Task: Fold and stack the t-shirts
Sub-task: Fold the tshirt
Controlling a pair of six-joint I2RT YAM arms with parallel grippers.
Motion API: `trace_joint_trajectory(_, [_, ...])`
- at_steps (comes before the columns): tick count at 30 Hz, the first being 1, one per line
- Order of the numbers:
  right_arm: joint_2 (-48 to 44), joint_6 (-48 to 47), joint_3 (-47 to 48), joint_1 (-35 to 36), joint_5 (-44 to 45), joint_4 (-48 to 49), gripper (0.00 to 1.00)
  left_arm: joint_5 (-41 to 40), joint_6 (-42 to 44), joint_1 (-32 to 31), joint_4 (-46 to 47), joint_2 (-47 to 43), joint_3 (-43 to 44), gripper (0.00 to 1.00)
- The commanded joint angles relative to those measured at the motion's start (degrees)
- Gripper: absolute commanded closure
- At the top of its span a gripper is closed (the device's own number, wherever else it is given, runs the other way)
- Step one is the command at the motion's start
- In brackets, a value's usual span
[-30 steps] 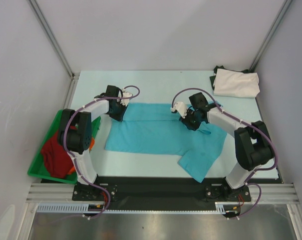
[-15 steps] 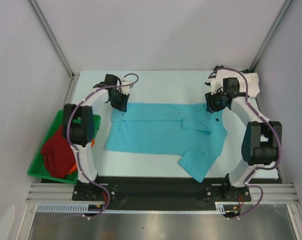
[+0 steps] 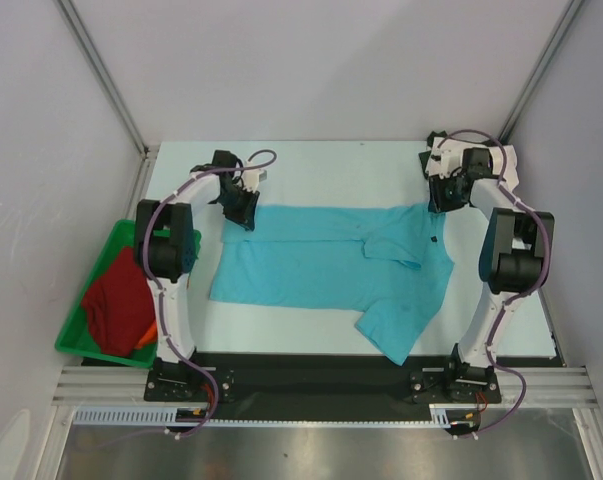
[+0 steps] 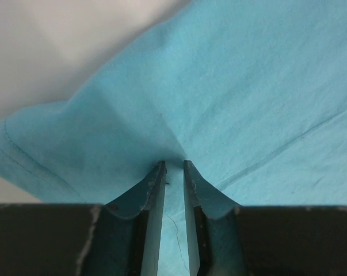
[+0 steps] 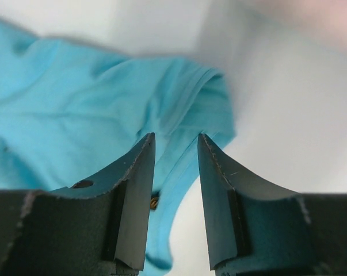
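Observation:
The turquoise t-shirt (image 3: 311,265) lies spread across the middle of the table, one sleeve pointing toward the near edge. My left gripper (image 3: 241,212) is at its far left corner, slightly open over the cloth (image 4: 248,86), which lies unpinched beneath the fingertips (image 4: 174,164). My right gripper (image 3: 439,200) is at the far right corner. Its jaws (image 5: 174,137) stand apart, with the shirt's hem (image 5: 185,109) lying loose between them and bare table showing in the gap. A cream-white shirt (image 3: 506,162) lies folded at the far right, partly hidden by the right arm.
A green plastic bin (image 3: 76,338) stands off the table's left edge, holding a dark red shirt (image 3: 116,300) and some orange cloth (image 3: 149,330). A dark item (image 3: 436,137) lies by the cream-white shirt. Frame posts stand at both far corners.
My right gripper has swung from the shirt's middle to the far right. My left gripper shifted slightly away from the near edge and to the right.

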Motion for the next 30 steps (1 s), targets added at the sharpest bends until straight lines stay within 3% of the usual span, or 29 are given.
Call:
trace_joint_trajectory(1, [3.8,-0.9,4.9,-0.3,0.0,1.8,0.59,-3.3,0.4,0.7,0.4,2.7,2.4,0.75])
trace_joint_trajectory(14, [14.0,-7.8,10.4,5.6,16.6,3.4,0.64,-7.5,-0.2,0.9,1.1,3.5,2.3,0.75])
trace_joint_trajectory(25, [22.8,-10.0,24.6,6.3,20.0,-1.6,0.67,-11.9,-0.8,4.5,0.7,7.6,8.3,0.75])
trace_joint_trajectory(30, [24.3,-10.6,26.5,8.3,20.7,-0.3,0.67,-12.8,-0.6,5.0,0.3,10.5,13.2,0.75])
